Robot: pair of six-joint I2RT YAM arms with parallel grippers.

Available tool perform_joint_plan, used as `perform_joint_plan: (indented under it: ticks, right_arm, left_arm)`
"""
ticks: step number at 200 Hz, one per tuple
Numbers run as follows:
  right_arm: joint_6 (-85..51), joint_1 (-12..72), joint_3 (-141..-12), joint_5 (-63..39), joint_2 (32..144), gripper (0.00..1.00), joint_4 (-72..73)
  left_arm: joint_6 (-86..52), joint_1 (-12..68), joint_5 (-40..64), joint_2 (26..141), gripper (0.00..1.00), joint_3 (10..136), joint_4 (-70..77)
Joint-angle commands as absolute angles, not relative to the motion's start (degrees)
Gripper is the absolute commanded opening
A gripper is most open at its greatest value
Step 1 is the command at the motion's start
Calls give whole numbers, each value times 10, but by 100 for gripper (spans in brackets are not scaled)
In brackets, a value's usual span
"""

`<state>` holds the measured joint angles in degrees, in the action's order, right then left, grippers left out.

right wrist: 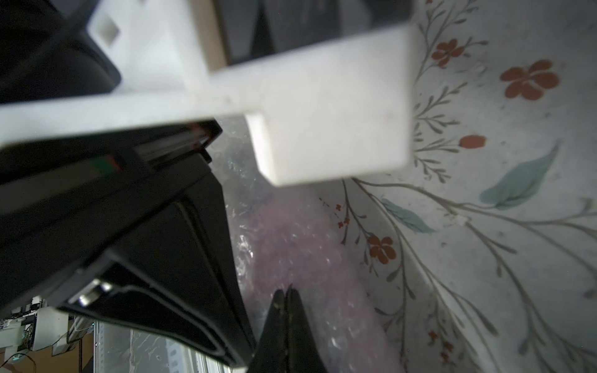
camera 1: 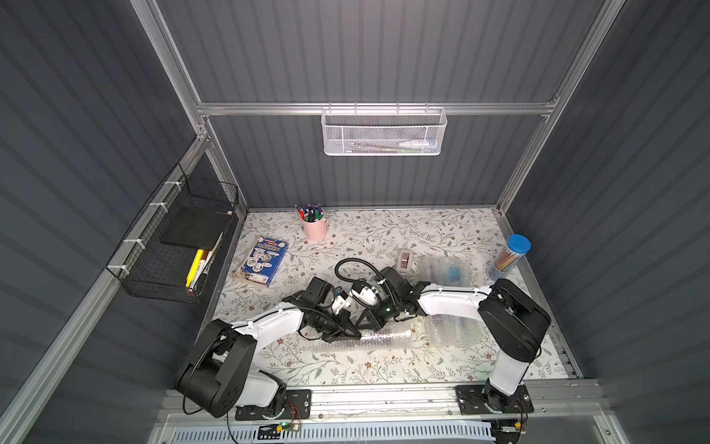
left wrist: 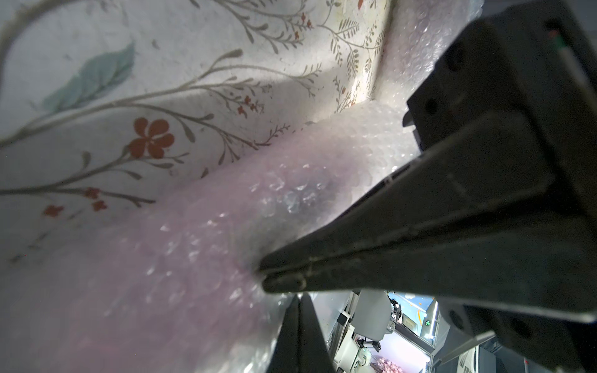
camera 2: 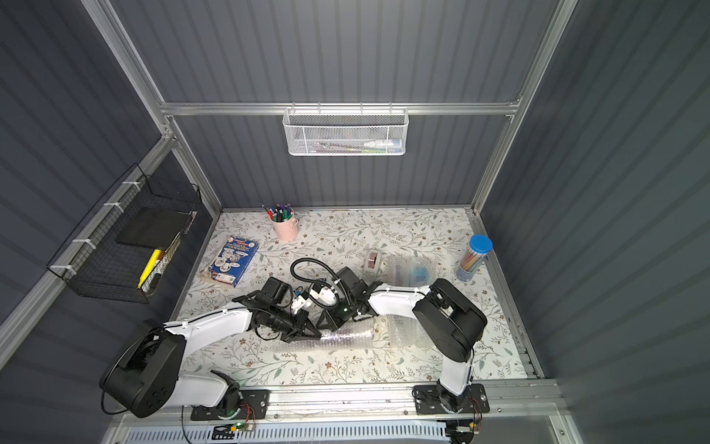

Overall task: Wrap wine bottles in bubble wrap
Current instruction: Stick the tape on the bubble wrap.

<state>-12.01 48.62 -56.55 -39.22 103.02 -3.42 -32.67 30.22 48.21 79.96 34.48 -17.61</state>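
The bottle [left wrist: 181, 258] inside the bubble wrap [left wrist: 349, 145] is only a pink blur. The right arm [camera 1: 453, 301] hides some flat sheets [camera 1: 453, 334].

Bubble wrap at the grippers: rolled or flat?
Rolled. The bubble wrap forms a tube lying on the table, purple tint showing through in both wrist views.

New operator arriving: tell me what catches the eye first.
The black left gripper and right gripper meet, jaws shut, at a purple-tinted roll of clear bubble wrap near the floral table's front middle. A blue-lidded clear tube of coloured pencils stands at its right edge, a pink cup of markers at the back.
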Motion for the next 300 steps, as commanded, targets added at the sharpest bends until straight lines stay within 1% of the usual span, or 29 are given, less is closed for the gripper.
perform_joint_plan:
  ticks: [1, 49, 101, 119, 164, 200, 221, 236, 258, 268, 276, 288, 300]
  right_arm:
    - [-126, 486, -551, -388, 1027, 3, -58]
    - [-127, 482, -554, -383, 1027, 3, -60]
    - [-125, 480, -554, -379, 1028, 3, -64]
    - [-125, 476, -552, -377, 1025, 3, -65]
    - [-124, 474, -554, -380, 1028, 3, -62]
    - [-124, 473, -557, -383, 1016, 4, -62]
    - [-129, 471, -561, -390, 1003, 6, -57]
    - [-136, 469, -569, -399, 994, 8, -56]
    - [-143, 459, -579, -398, 971, 16, -55]
    - [-143, 451, -583, -398, 958, 20, -59]
    - [-140, 442, -586, -400, 947, 27, -64]
    - [-121, 431, -591, -395, 925, 39, -86]
    - [-91, 421, -598, -379, 899, 47, -118]
  left_arm:
    - [-306, 308, 393, 815, 0, 343, -226]
    - [-314, 334, 334, 803, 0, 343, -244]
    - [-323, 349, 304, 806, 0, 344, -275]
    - [-330, 355, 290, 789, 0, 348, -294]
    - [-366, 365, 299, 757, 0, 320, -269]
    - [-365, 367, 302, 765, 0, 325, -267]
    - [-368, 367, 303, 742, 0, 331, -271]
    - [-362, 367, 300, 731, 0, 349, -290]
    - [-361, 368, 299, 725, 0, 364, -310]
    - [-360, 367, 298, 719, 0, 369, -324]
    - [-354, 367, 297, 713, 0, 377, -344]
    - [-344, 368, 299, 698, 6, 399, -385]
    - [-350, 367, 281, 678, 15, 430, -410]
